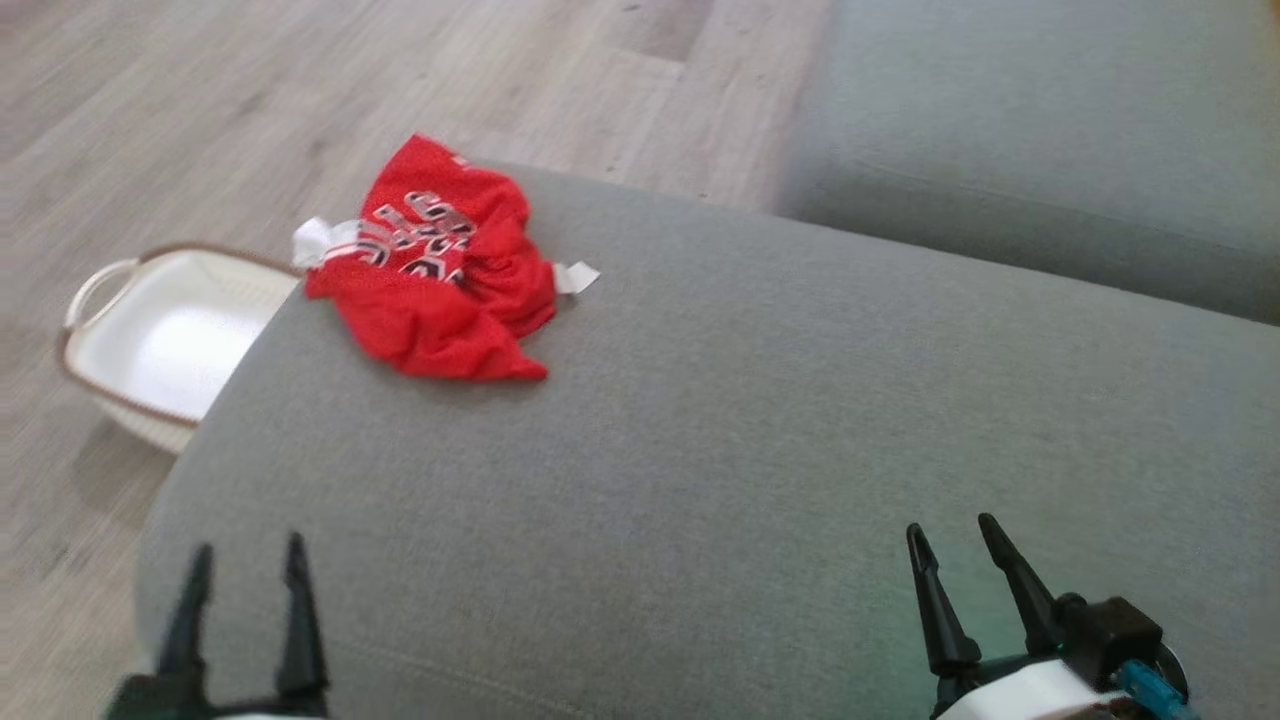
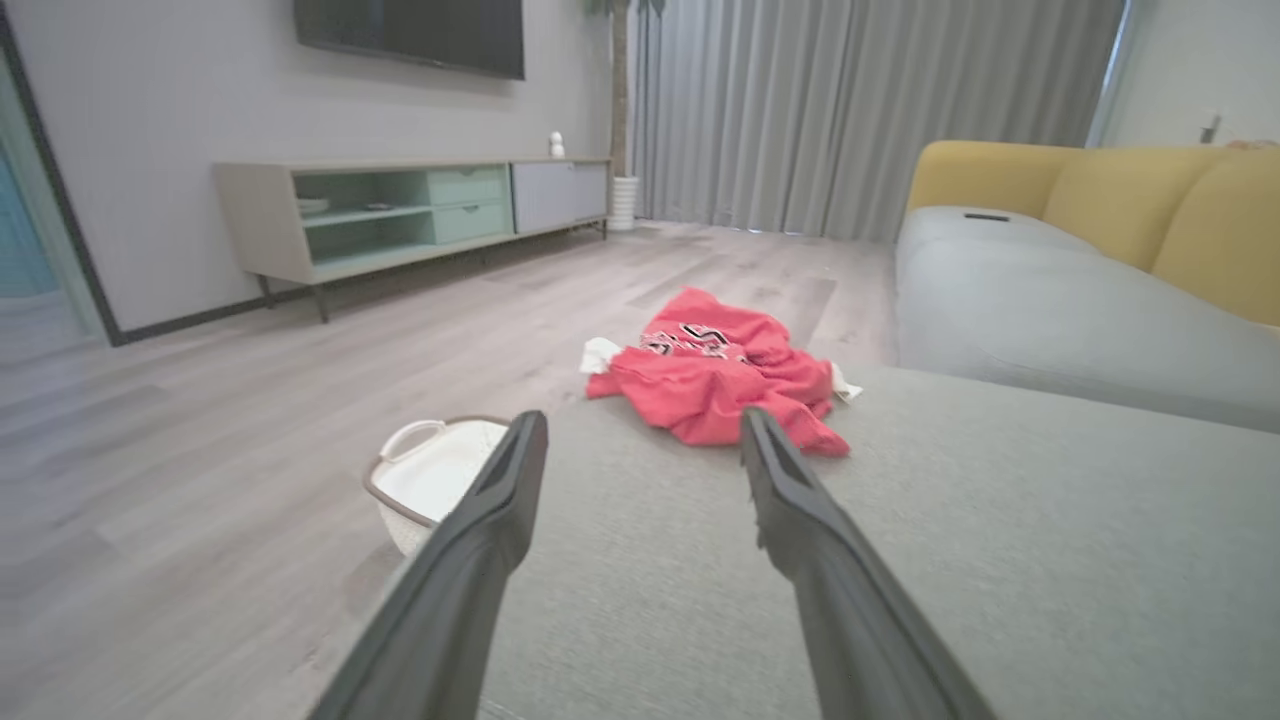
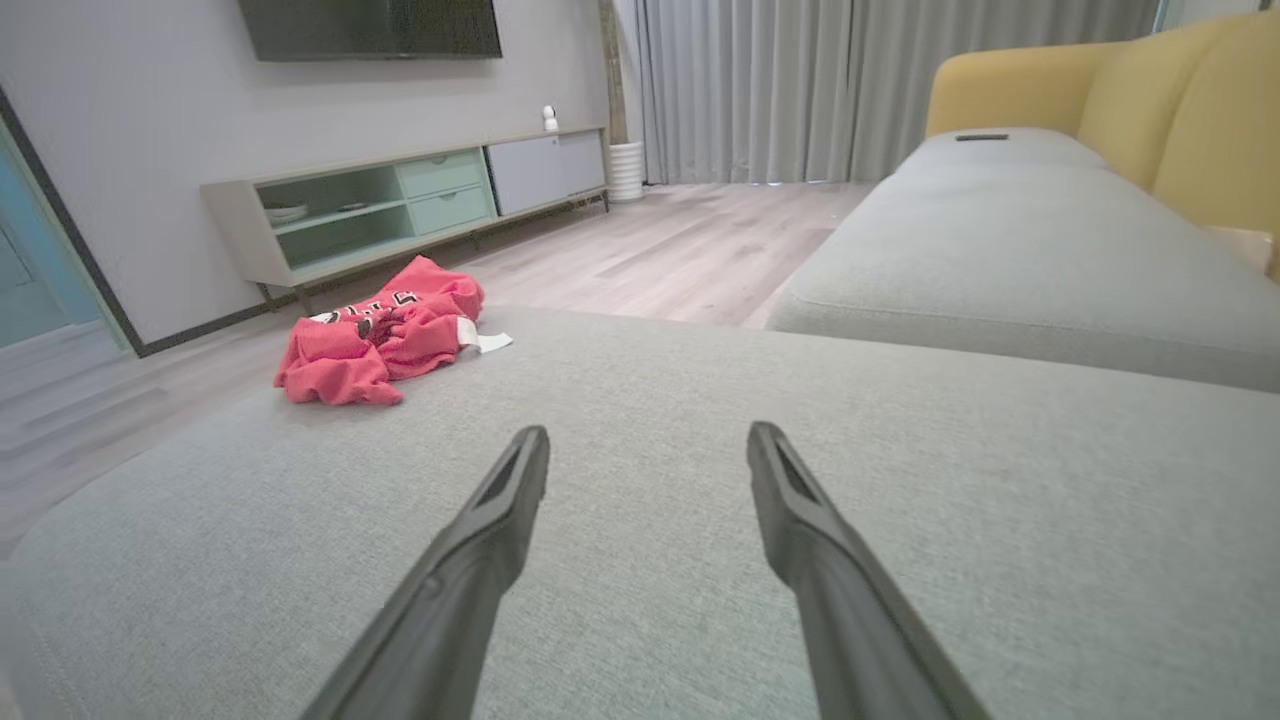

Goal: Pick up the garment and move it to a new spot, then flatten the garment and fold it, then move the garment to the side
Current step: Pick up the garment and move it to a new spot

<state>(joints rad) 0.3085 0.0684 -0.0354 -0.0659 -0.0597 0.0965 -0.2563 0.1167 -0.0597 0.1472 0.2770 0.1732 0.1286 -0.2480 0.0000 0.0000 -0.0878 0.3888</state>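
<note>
The garment (image 1: pixel 445 272) is a red jersey with white and black lettering, crumpled in a heap near the far left edge of the grey cushion (image 1: pixel 720 420). The left wrist view has the garment (image 2: pixel 725 375) just beyond my fingertips; in the right wrist view the garment (image 3: pixel 385 330) lies far off to the left. At the lower left my left gripper (image 1: pixel 248 560) stands open with nothing between its fingers, well short of the heap. My right gripper (image 1: pixel 950 535) is open and empty at the lower right, far from the jersey.
A white basket (image 1: pixel 165 340) with a brown rim stands on the wooden floor beside the cushion's left edge, below the garment. A second grey cushion (image 1: pixel 1050 140) lies at the back right across a gap. A low TV cabinet (image 2: pixel 420 210) lines the far wall.
</note>
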